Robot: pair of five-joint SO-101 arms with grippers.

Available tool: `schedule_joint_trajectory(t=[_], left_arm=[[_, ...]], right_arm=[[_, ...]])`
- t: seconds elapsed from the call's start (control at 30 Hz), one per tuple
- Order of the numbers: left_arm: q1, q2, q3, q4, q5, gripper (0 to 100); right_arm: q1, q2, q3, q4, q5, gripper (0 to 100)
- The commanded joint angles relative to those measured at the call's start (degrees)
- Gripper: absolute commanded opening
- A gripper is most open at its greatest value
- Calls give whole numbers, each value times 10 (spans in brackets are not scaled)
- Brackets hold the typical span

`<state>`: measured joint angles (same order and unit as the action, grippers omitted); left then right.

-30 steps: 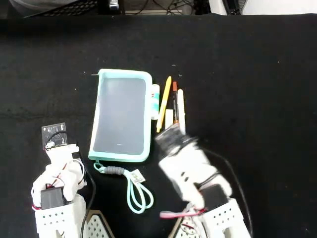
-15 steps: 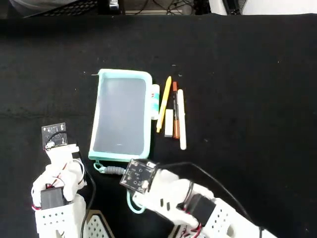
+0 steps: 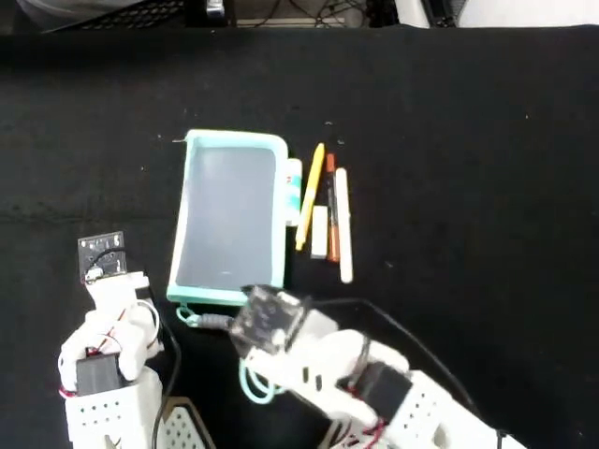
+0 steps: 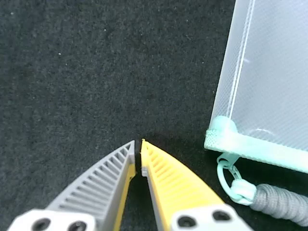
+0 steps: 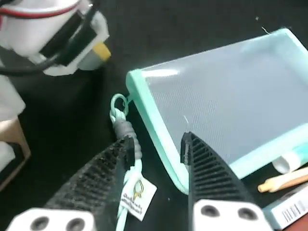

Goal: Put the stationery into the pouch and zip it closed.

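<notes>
The mint-edged clear pouch (image 3: 229, 220) lies flat mid-table. Along its right side sit a white tube (image 3: 294, 190), a yellow pen (image 3: 310, 195), an orange pen (image 3: 331, 206), a white pen (image 3: 343, 224) and an eraser (image 3: 319, 232). From the pouch's near corner trails a grey zipper cord (image 5: 126, 130) with a mint loop and a tag (image 5: 134, 195). My right gripper (image 5: 156, 142) is open just above that near edge of the pouch (image 5: 226, 96), straddling the mint rim beside the cord. My left gripper (image 4: 138, 147) is shut on nothing, over bare cloth left of the pouch corner (image 4: 222, 134).
Black cloth covers the whole table (image 3: 487, 168). The left arm (image 3: 103, 318) stands at the near left, the right arm (image 3: 328, 369) at the near middle. Open cloth lies to the right of the pens and beyond the pouch.
The right arm has swung left, from beside the pens to over the pouch's near corner and cord. The left arm has stayed still.
</notes>
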<state>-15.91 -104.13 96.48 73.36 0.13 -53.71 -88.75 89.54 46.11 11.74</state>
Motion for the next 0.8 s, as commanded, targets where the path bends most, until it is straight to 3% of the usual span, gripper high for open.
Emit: schedule_joint_trajectory(t=[0.0, 0.27, 0.33, 0.47, 0.57, 0.77], left_arm=[[6, -1, 8, -7, 4, 47], [-5, -1, 8, -4, 3, 45], [-60, -1, 8, -4, 2, 45], [-247, -2, 8, -12, 2, 47], [-326, -2, 8, -36, 4, 47], [-305, -1, 8, -36, 6, 44]], right_arm=[[10, 88, -42, -46, -3, 176], [10, 276, -64, -136, -2, 176], [8, 307, -67, -156, -2, 175], [7, 356, -87, -189, -2, 175], [2, 400, -114, -188, -3, 176], [-63, 558, -198, -169, -5, 176]])
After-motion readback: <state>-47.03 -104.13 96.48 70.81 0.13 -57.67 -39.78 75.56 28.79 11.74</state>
